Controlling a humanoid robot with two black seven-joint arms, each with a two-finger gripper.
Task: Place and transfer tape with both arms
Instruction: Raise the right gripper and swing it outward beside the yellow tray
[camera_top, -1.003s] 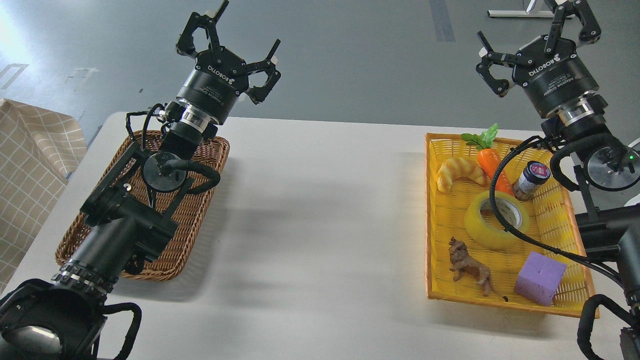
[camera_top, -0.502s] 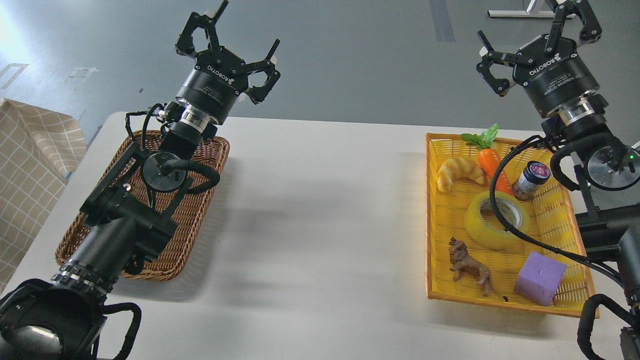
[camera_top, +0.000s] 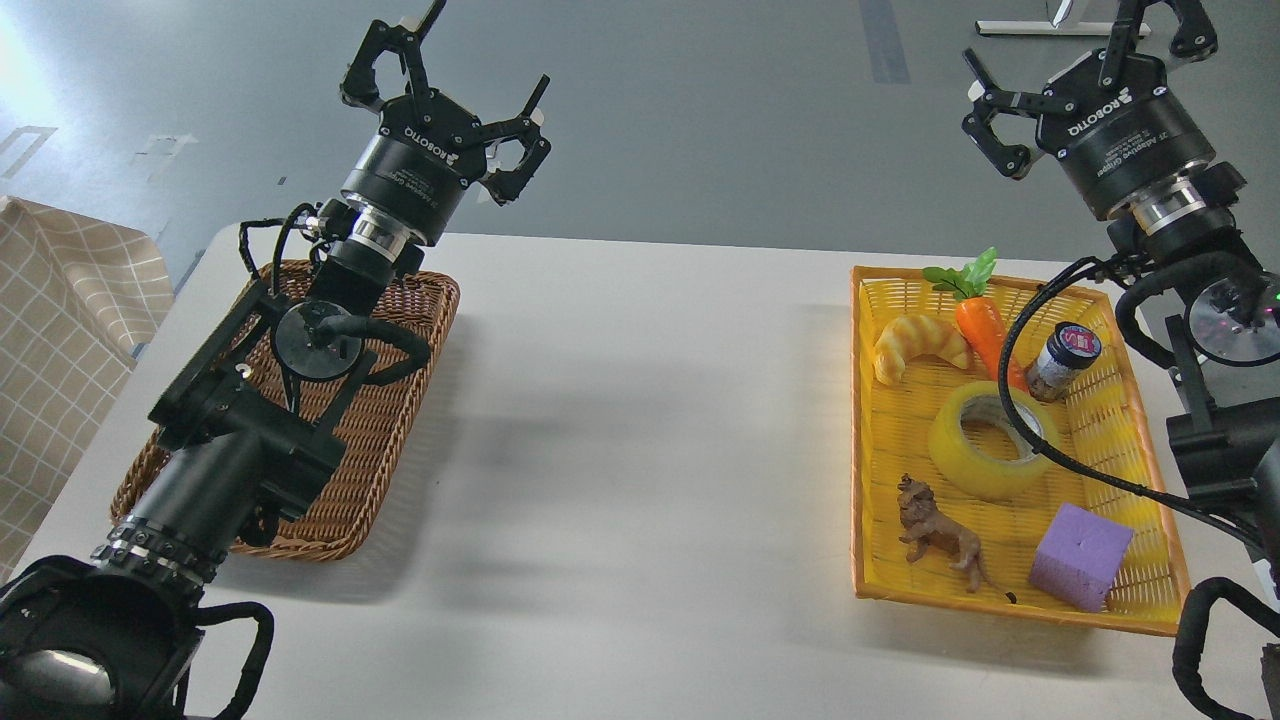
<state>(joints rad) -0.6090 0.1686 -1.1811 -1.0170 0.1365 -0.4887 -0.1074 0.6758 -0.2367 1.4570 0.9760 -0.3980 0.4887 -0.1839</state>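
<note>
1. The left tool (camera_top: 440, 75) hangs above the bench's (camera_top: 620, 420) far-left corner, fingers spread, holding nothing.
2. The right tool (camera_top: 1085, 60) hangs above the far-right corner, likewise spread and empty.
3. The tape (camera_top: 985, 440) lies flat in the yellow tray (camera_top: 862, 440) near the right edge.

tape (camera_top: 985, 445): fat roll, translucent yellow, grey-white core showing in middle. lying flat, hole facing up, roughly centre of yellow tray (camera_top: 865, 440), black cable crossing over its right side.

left gripper (camera_top: 440, 75): black, ROBOTIQ lettering, fingers spread wide, holding nothing, up in air past far end of wicker basket (camera_top: 395, 440).

right gripper (camera_top: 1085, 55): same kind, fingers spread, nothing in them, raised above far right corner of tray, well apart from tape.
</note>
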